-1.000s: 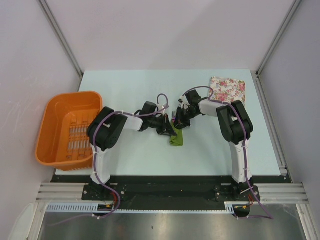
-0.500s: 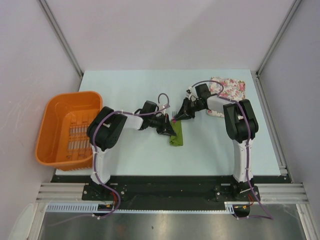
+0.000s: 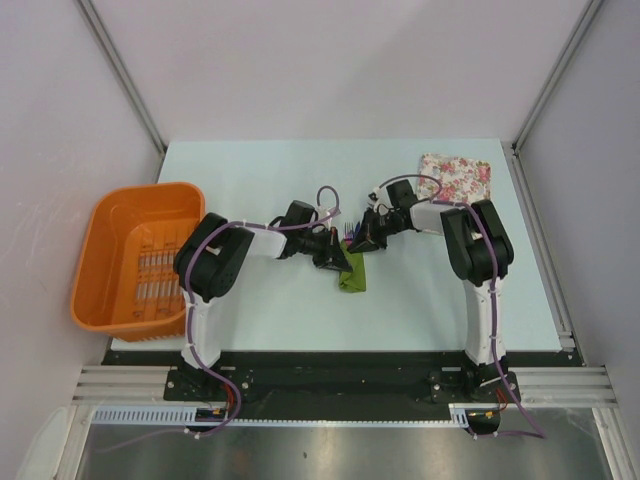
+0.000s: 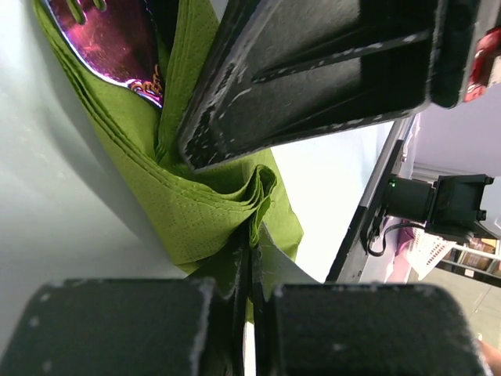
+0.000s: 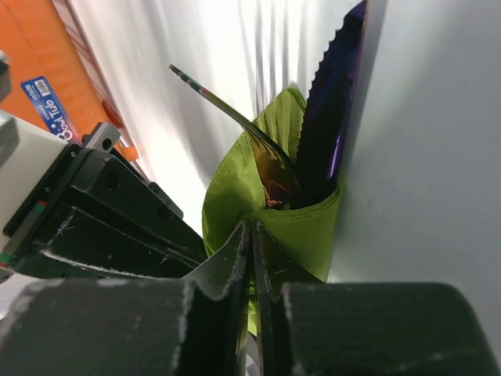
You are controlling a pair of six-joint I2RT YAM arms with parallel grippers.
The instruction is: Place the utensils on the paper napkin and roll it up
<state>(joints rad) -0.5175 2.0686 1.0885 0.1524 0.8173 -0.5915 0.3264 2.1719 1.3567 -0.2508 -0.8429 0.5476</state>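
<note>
- Both arms meet mid-bench; the rolled paper napkin (image 3: 352, 277) lies on the bench (image 3: 270, 180) between them, slightly right of centre.
- left gripper (image 4: 250, 270): jaws fully closed, pinching a fold of the napkin close to the mouth of the roll.
- right gripper (image 5: 252, 243): jaws pinched together on the napkin's far-end folds, right at the mouth of the roll.
- The two grippers sit just beside each other with almost no gap, so there's very little room between them.
- utensils (image 3: 347, 232): wrapped in the roll, with their purple ends poking out the far end. The right wrist view shows a serrated knife (image 5: 329, 117) and a thinner piece seen edge-on, type unclear.
- Bench surface is pale blue-green and matte. There's open surface behind the roll, and to its near left and near right.
- orange basket (image 3: 110, 230) overhangs the bench's left edge, well apart from the napkin and beside the left arm's base link.
- floral pad (image 3: 458, 176) sits at the far right corner, with the right arm's forearm over its near-left corner.
- Grey walls enclose three sides. A raised rail runs along the bench's right edge.
</note>
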